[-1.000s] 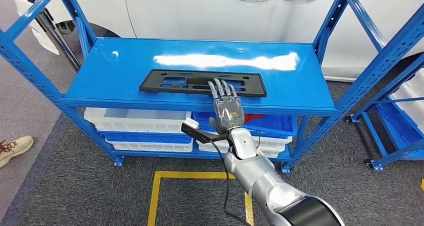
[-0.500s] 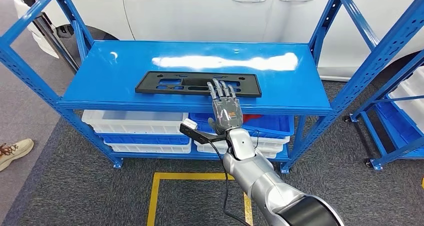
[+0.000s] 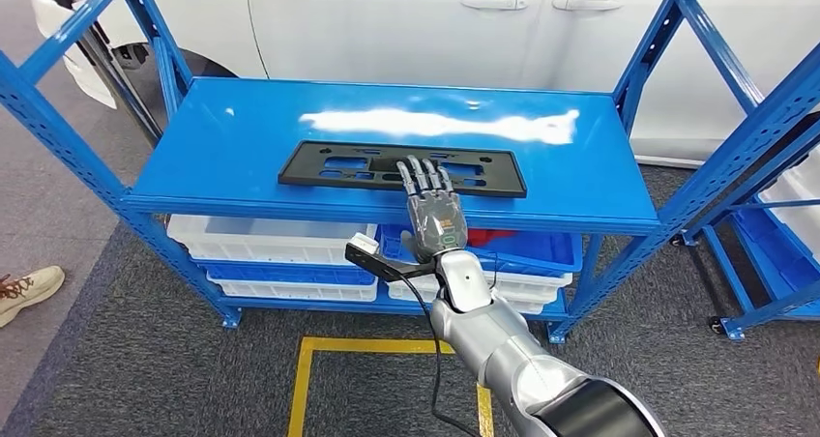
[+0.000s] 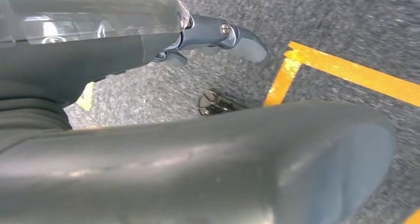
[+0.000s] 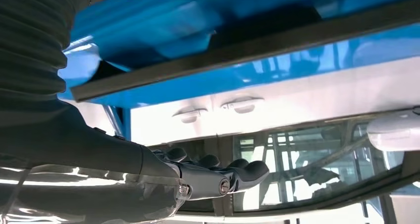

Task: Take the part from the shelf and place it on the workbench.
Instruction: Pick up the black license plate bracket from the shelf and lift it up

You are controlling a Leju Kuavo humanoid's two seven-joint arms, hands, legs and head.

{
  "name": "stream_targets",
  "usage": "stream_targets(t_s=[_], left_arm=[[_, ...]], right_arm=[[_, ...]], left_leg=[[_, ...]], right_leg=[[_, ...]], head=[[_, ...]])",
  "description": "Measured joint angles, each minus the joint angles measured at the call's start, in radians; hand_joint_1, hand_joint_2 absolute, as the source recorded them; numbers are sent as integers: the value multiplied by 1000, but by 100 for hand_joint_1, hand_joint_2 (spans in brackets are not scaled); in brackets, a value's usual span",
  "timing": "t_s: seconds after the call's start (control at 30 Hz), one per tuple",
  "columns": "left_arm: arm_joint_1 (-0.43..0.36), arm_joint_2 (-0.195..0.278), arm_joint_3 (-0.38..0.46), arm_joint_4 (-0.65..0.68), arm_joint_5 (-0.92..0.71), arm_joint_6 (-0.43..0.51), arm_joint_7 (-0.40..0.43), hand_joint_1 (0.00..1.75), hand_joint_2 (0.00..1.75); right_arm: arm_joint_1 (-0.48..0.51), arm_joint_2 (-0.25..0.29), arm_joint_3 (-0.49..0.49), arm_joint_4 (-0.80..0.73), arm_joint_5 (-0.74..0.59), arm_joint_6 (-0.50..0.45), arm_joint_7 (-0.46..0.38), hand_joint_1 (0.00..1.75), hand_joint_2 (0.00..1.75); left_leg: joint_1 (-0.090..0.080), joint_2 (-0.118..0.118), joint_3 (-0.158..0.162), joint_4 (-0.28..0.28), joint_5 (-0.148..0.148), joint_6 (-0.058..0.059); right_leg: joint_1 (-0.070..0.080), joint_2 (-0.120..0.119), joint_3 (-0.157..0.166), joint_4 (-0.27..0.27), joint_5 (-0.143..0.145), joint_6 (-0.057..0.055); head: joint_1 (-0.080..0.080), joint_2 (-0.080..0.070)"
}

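The part (image 3: 402, 167) is a long flat black plate with cut-outs, lying on the blue shelf top (image 3: 242, 137). My right hand (image 3: 432, 210) reaches in from the front with its fingers (image 3: 422, 174) stretched out flat over the plate's near edge, holding nothing. In the right wrist view the plate's edge (image 5: 223, 55) is a dark strip against the blue shelf, and the right hand (image 5: 198, 177) lies a little apart from it. My left hand (image 4: 198, 159) hangs over the grey floor with nothing in it, its fingers (image 4: 218, 35) apart from the thumb.
Blue uprights (image 3: 58, 118) frame the shelf on both sides. White and blue bins (image 3: 271, 253) sit on the lower level. A white car (image 3: 435, 21) stands behind. A second blue rack (image 3: 774, 215) is at the right. A person's shoe (image 3: 29, 287) is at the left.
The whole picture has shifted a little, so the camera moved. My right hand stays stretched over the plate's near edge, slightly more toward its middle.
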Motion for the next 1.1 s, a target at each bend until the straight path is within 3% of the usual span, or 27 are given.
stream_targets(t_s=[0.03, 0.1, 0.17, 0.2, 0.23, 0.33, 0.37, 0.4, 0.47, 0.5, 0.53, 0.63, 0.7, 0.73, 0.83, 0.87, 0.9, 0.97, 1.0, 1.03, 1.1], left_arm=[[-1, 0, 0, 0, 0, 0, 0, 0, 0], [-3, 0, 0, 0, -1, 0, -1, 0, 0], [-4, 2, 0, -1, -1, -1, -2, 0, 0], [-5, 2, 0, -1, -1, -2, -2, 0, 0], [-5, 3, 0, -1, -1, -2, -3, 0, 0], [-3, 3, 0, -1, -2, 1, -1, 0, 0], [0, 3, 0, -1, -3, 4, 0, 0, 0], [2, 3, 0, -1, -4, 8, 1, 0, 0], [7, 5, 0, 0, -4, 15, 2, 0, 0], [8, 5, 0, 2, -4, 17, 2, 0, 0], [8, 6, 0, 3, -4, 19, 2, 0, 0], [1, 6, 0, 4, -5, 21, 3, 0, 0], [1, 6, 0, 4, -5, 21, 3, 0, 0], [1, 6, 0, 4, -5, 21, 3, 0, 0], [0, 6, 0, 4, -4, 24, 3, 0, 0], [0, 6, 0, 4, -4, 27, 3, 0, 0], [1, 6, 0, 4, -4, 29, 3, 0, 0], [0, 5, 0, 4, -2, 32, 3, 0, 0], [0, 5, 0, 4, -2, 33, 3, 0, 0], [-2, 4, 0, 4, 0, 34, 2, 0, 0], [-5, 4, 0, 4, 3, 35, 1, 0, 0]], right_arm=[[-1, 0, 1, 0, 0, 0, 0, 0, 175], [-2, 0, 3, 0, -1, 0, 0, 0, 175], [-3, 0, 5, -2, -3, -1, 1, 0, 175], [-5, 0, 5, -4, -4, -1, 2, 0, 175], [-6, 1, 6, -4, -5, -1, 2, 0, 175], [-3, 2, 9, -2, -6, -1, 2, 0, 175], [-1, 2, 10, 0, -6, -1, 2, 0, 175], [1, 2, 11, 0, -6, -1, 2, 0, 175], [2, 2, 13, 2, -9, -1, 0, 0, 175], [2, 1, 14, 3, -12, -1, -2, 0, 175], [3, 1, 14, 3, -15, -1, -5, 0, 175], [5, 1, 14, 0, -19, -2, -12, 0, 175], [3, 2, 14, -3, -19, -2, -13, 0, 175], [2, 2, 14, -5, -19, -2, -13, 0, 175], [8, -1, 14, -5, -21, -2, -16, 0, 175], [12, -2, 15, -5, -21, -2, -18, 0, 175], [14, -2, 15, -6, -18, -2, -19, 0, 175], [11, -3, 22, -10, -7, -2, -16, 0, 175], [8, -3, 30, -12, -1, -2, -10, 0, 175], [3, -3, 44, -12, 3, -2, 2, 0, 175], [-9, -4, 89, -12, 6, -2, 35, 0, 175]], left_leg=[[-1, 0, 4, -1, -6, -5], [-1, 1, 11, -5, -16, -18], [1, 3, 21, 3, -24, -28], [2, 4, 13, 32, -32, -32], [4, 4, -12, 84, -42, -36], [8, 4, -153, 272, -64, -49], [10, 4, -186, 286, -41, -52], [12, 5, -199, 259, 4, -53], [13, 6, -187, 140, 116, -52], [11, 5, -175, 91, 150, -48], [9, 5, -165, 58, 156, -42], [5, 2, -153, 35, 117, -19], [7, 1, -142, 29, 105, -6], [8, 1, -135, 25, 100, -1], [6, 1, -120, 23, 85, 4], [6, 0, -114, 23, 80, 4], [5, -1, -106, 23, 75, 3], [5, -1, -88, 23, 64, -1], [3, -1, -81, 24, 59, -4], [3, -1, -78, 24, 57, -9], [2, -1, -79, 22, 56, -19]], right_leg=[[3, 0, 18, -36, 3, -5], [8, 1, 32, -60, -16, -15], [2, 3, 58, -73, -27, -24], [-1, 2, 76, -82, -33, -29], [-4, 1, 95, -88, -42, -33], [-4, 0, 142, -90, -76, -36], [-5, 2, 160, -90, -90, -35], [-6, 4, 179, -90, -104, -32], [-7, 9, 217, -89, -138, -24], [-6, 10, 228, -87, -152, -18], [-4, 11, 232, -85, -163, -11], [-4, 11, 230, -87, -178, 7], [-5, 9, 220, -56, -197, 15], [-6, 9, 193, -7, -216, 17], [-5, 8, 48, 200, -266, 18], [-5, 8, 13, 228, -252, 18], [-5, 8, -2, 214, -217, 17], [-4, 8, 16, 98, -110, 11], [-2, 8, 32, 38, -71, 6], [1, 8, 46, -7, -52, 1], [7, 8, 54, -36, -51, -9]], head=[[0, 0], [0, 0], [0, 0], [-1, 0], [-1, 0], [-1, 0], [-1, 0], [-1, 0], [-1, 0], [-1, 0], [0, 0], [0, 0], [0, 0], [0, 0], [0, 0], [0, 0], [0, 0], [0, 0], [0, 0], [0, 0], [0, 0]])
